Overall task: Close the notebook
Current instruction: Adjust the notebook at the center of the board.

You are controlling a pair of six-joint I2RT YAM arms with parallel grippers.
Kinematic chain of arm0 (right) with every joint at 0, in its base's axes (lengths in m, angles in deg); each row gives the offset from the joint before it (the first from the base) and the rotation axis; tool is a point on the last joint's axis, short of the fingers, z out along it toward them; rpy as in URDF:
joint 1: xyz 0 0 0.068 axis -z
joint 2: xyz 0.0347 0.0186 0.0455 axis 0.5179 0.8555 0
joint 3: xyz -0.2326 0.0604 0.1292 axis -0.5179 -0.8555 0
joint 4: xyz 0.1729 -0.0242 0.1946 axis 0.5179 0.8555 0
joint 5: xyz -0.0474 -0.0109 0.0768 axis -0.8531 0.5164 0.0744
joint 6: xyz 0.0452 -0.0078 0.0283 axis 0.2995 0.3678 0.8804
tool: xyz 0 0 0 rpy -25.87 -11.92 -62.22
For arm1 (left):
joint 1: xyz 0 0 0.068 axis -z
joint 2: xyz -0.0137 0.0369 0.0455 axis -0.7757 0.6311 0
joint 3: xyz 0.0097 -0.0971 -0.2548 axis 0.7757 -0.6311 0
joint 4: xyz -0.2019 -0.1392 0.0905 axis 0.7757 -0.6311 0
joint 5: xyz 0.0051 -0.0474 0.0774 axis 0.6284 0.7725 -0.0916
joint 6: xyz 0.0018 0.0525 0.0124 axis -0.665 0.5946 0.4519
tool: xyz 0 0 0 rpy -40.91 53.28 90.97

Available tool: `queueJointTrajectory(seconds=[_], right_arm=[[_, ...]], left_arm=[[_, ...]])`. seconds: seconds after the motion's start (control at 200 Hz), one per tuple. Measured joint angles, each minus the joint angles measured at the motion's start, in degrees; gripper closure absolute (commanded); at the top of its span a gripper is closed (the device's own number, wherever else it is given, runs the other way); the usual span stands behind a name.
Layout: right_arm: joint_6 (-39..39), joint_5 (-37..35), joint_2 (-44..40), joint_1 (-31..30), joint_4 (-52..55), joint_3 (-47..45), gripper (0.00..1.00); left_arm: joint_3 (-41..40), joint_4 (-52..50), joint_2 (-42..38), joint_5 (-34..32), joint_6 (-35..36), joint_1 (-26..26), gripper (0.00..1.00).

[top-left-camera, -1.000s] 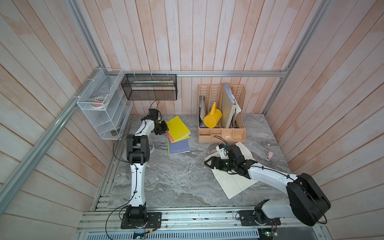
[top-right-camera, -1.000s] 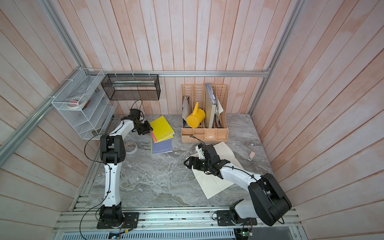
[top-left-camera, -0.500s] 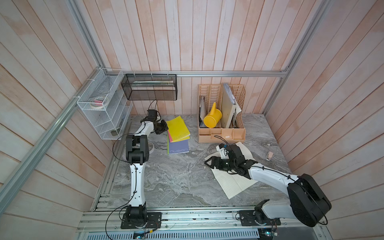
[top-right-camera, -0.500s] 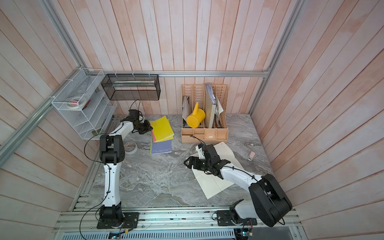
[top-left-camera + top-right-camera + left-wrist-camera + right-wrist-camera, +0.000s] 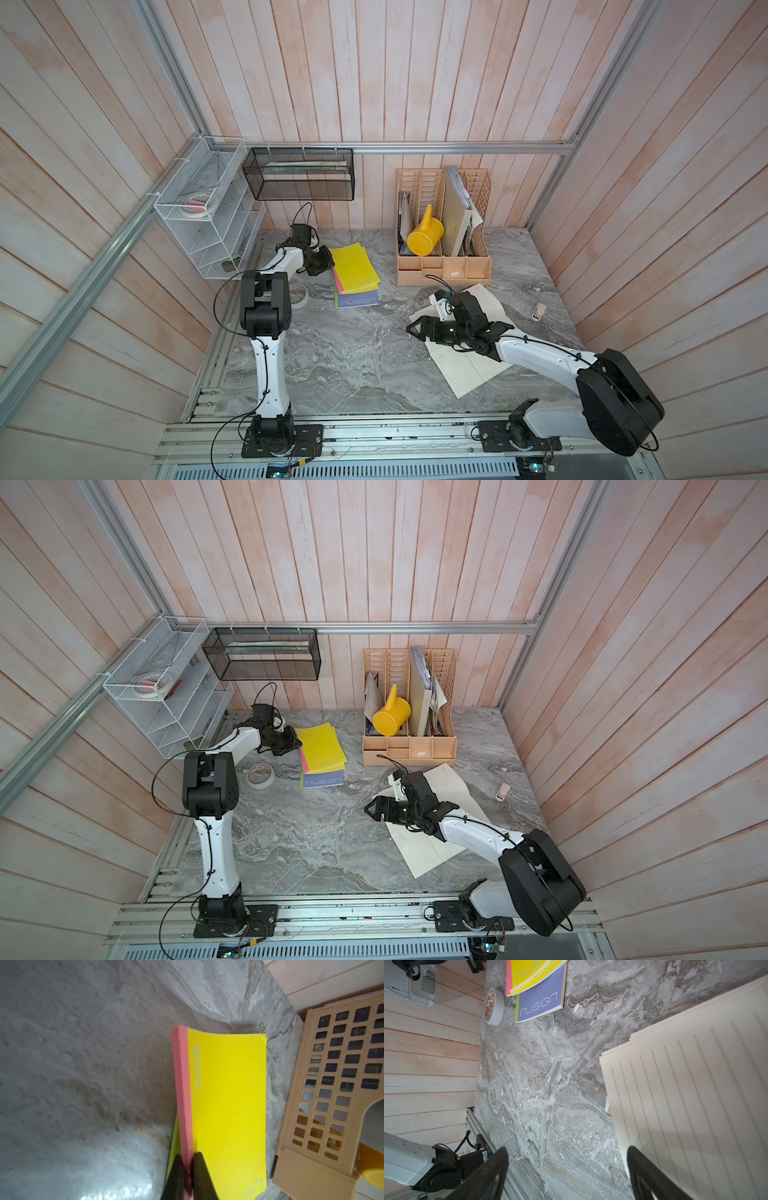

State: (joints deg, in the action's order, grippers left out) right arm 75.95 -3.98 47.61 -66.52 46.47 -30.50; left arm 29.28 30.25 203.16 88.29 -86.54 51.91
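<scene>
- The left pincer (image 5: 188, 1159) is clamped on the pink edge of the yellow notebook (image 5: 228, 1095), which lies just ahead of it.
- The right pincer (image 5: 567, 1150) is spread wide.
- The cover should be lowered slowly, not dragged.

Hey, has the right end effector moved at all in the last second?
No. In a top view the right end effector keeps the same spot in front of the beige organizer, with no visible shift.
</scene>
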Motion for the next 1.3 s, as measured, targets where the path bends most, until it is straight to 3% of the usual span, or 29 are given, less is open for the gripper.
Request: queueJointTrajectory(seconds=[0.205,0.655,0.77,1.045,1.14,1.22,1.3], right_arm=[[0.8,-0.2,-0.3,-1.1,-1.1,0.0,0.10],[1.3,-1.3,-2.8,-2.1,-1.9,-1.8,0.10],[1.3,-1.7,-3.2,-2.1,-1.8,-1.9,0.10],[1.3,-1.7,-3.2,-2.1,-1.8,-1.9,0.10],[1.3,-1.7,-3.2,-2.2,-1.8,-1.9,0.10],[1.3,-1.7,-3.2,-2.2,-1.7,-1.9,0.10],[1.3,-1.7,-3.2,-2.3,-1.7,-1.9,0.10]], left_arm=[[-7.0,-0.8,-6.4,1.4,1.2,1.4,1.00],[-4.7,-5.5,-5.1,1.2,6.7,2.1,1.00],[-4.2,-6.2,-4.4,1.1,7.8,2.1,0.76],[-1.9,-10.2,-4.3,-3.8,8.2,2.1,0.68],[-1.6,-11.0,-5.1,-6.9,8.1,2.3,0.69],[-1.6,-10.9,-6.2,-8.9,8.2,2.8,0.80],[-0.6,-10.6,-6.8,-10.2,7.8,4.7,0.98]])
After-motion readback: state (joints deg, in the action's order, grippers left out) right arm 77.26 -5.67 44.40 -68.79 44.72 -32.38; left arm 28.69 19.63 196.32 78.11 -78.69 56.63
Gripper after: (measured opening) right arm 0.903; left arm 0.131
